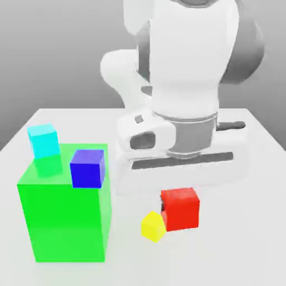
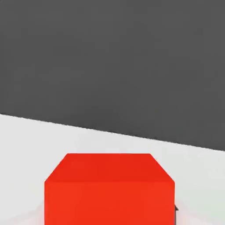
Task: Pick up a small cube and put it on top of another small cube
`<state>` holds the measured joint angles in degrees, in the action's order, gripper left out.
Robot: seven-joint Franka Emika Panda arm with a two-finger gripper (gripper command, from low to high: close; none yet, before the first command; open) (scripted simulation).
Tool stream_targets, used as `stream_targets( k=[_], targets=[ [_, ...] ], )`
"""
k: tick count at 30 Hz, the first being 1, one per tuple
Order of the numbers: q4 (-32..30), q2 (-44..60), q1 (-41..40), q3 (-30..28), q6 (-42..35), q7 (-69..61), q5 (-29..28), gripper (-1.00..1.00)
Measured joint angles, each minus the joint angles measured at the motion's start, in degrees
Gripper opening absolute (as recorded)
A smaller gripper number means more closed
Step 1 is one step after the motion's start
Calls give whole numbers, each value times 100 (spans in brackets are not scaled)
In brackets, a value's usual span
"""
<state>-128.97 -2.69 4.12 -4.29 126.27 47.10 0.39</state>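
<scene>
jaws of the gripper [image 1: 180, 209] are closed on the red cube [image 1: 181, 210], a dark fingertip [image 1: 162, 205] showing at its side toward the exterior view's left. the small yellow cube [image 1: 153, 227] sits just beside it on that same side; whether they touch, i cannot tell. farther that way stands the green block [image 1: 67, 223], with the cyan cube [image 1: 44, 141] and dark blue cube [image 1: 87, 169] at its top.

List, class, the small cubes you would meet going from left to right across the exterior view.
Cyan cube, dark blue cube, yellow cube, red cube.
</scene>
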Motion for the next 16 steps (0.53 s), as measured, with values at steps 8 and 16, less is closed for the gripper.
stream_targets(
  k=[8, 16],
  targets=[
    [-583, -1655, -857, -277, -1057, 1820, -256, -100],
    [-1238, -1496, -1009, -308, -243, 1997, -268, 100]
  ],
)
